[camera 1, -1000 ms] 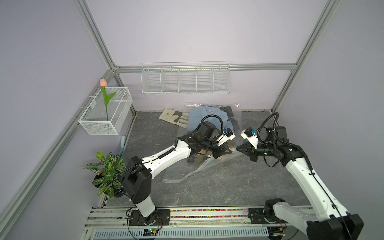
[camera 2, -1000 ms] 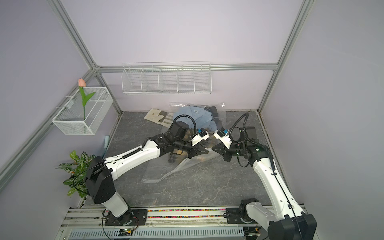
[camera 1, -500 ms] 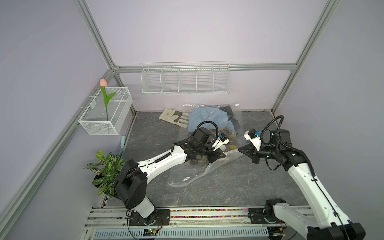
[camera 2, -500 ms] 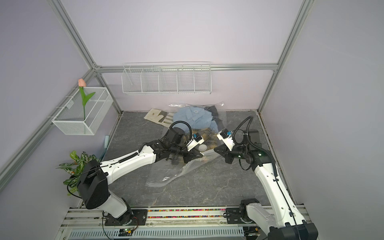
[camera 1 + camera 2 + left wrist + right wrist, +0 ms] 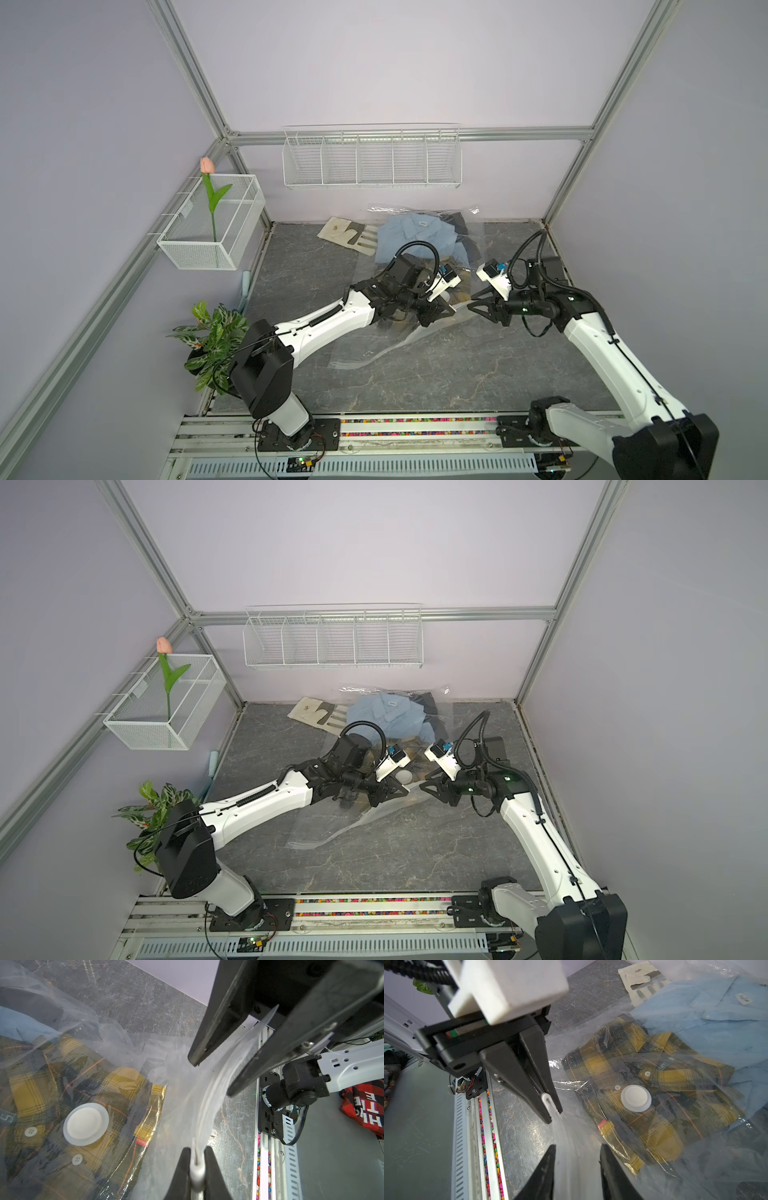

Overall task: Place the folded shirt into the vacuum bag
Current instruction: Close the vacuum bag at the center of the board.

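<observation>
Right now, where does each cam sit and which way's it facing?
Both top views: high above the rail, facing down at the table; both arms show.
Left wrist: looks past left hand, shut on vacuum bag edge, toward right hand.
Right wrist: looks past open right hand toward left hand.
Wrist views share plaid shirt, valve.

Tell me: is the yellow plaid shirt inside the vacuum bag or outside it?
Inside, it seems: clear film of the vacuum bag covers the yellow plaid shirt, and the round white valve lies over it.
</observation>
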Tool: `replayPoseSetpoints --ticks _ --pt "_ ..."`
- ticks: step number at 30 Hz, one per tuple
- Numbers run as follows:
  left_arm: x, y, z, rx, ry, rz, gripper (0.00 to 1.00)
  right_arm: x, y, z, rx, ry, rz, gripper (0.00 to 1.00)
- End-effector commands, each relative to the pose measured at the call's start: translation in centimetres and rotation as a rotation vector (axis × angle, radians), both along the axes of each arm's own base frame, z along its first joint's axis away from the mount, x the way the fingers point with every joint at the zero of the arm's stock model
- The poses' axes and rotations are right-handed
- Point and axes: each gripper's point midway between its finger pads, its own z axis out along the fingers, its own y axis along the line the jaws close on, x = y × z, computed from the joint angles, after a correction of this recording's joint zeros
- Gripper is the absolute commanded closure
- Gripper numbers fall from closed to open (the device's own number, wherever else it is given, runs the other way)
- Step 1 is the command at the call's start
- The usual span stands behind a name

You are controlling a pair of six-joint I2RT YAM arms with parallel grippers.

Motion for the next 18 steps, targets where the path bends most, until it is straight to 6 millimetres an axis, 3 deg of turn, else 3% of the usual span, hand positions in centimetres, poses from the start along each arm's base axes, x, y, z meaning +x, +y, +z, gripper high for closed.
replayPoseSetpoints --ticks 1,6,11,18 --pt "0.1 -0.6 2.4 -0.046 -0.041 -0.023 1.00 0.5 0.4 1.1 0.025 -0.042 -0.002 0.77" --pt "1.0 0.7 0.6 0.091 -0.062 0.027 1.00 1.3 -1.4 1.7 -0.016 -0.111 -0.111 0.93" --pt "1.3 3.8 -2.8 0.328 -0.048 0.075 1.00 2.6 -3.4 3.5 0.065 -0.152 -0.247 0.93" --pt "-0.8 6.3 -4.4 0.491 -0.031 0.021 1.00 3.5 -4.6 4.1 0.076 -0.163 -0.319 0.93"
